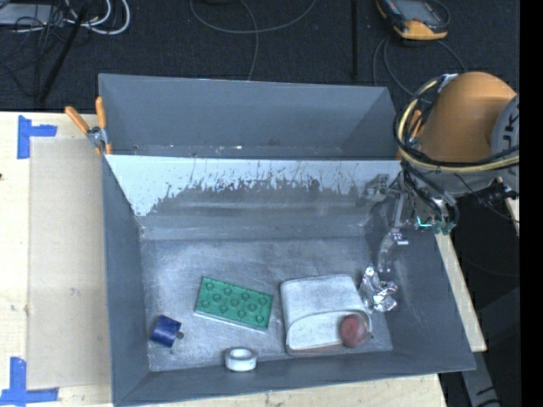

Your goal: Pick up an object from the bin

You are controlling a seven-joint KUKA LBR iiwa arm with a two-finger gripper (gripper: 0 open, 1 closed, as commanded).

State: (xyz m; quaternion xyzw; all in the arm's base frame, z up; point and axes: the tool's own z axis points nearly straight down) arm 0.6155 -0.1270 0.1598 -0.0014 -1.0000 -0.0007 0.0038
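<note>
As the arm (424,203) dips at the bin's (254,117) right, beside grey pad (316,305), open or closed unclear

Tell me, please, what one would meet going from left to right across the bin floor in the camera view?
Blue cylinder → green studded plate → pale rectangular pad → gripper. Left out because they overlap others: white ring, reddish ball.
</note>
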